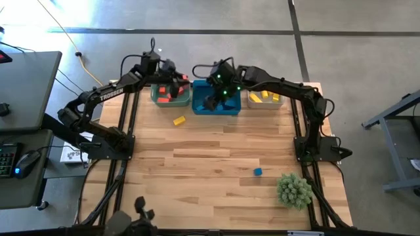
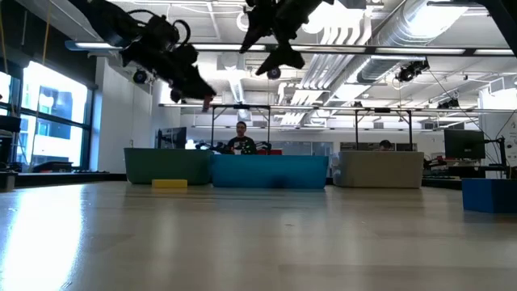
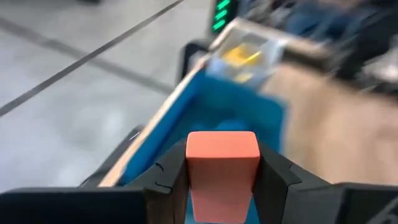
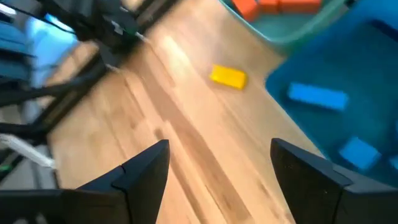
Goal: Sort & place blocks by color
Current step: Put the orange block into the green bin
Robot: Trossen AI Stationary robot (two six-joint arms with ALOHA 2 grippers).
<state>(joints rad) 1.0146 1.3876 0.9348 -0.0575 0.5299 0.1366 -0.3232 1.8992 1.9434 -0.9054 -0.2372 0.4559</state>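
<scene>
Left hand [image 1: 176,84] up over the green bin [image 1: 157,97] at the far edge of the surface [image 1: 216,170], by the bin's right side. Fingers [image 3: 171,180] clamped on a red block [image 3: 222,165]; in the left wrist view the block sits squarely between the two pads, end-on. Low view shows a speck of red at the tip of this hand, well above the bins.

Green bin holds red blocks [image 1: 167,97], several, count unclear.

Yellow block [image 1: 178,120] loose on the surface, just in front of the right half of the green bin. Lying flat, touching nothing.

Blue bin, centre of the row. Right hand [image 1: 211,99] above it, fingers [image 4: 140,174] spread wide, nothing between them. The right wrist view looks down past the fingers at the bin: two blue blocks [image 4: 318,96] on its floor, one long bar nearer the corner and one smaller piece.

Tan bin [image 1: 252,103] at the right end of the row, yellow blocks [image 1: 265,96] inside, apart from both hands.

Single blue block [image 1: 258,172] loose on the near right part of the surface, well apart from the bins. Spiky green ball [image 1: 293,190] near it, toward the near right corner.

A person visible in the room beyond the blue bin in the low view.
</scene>
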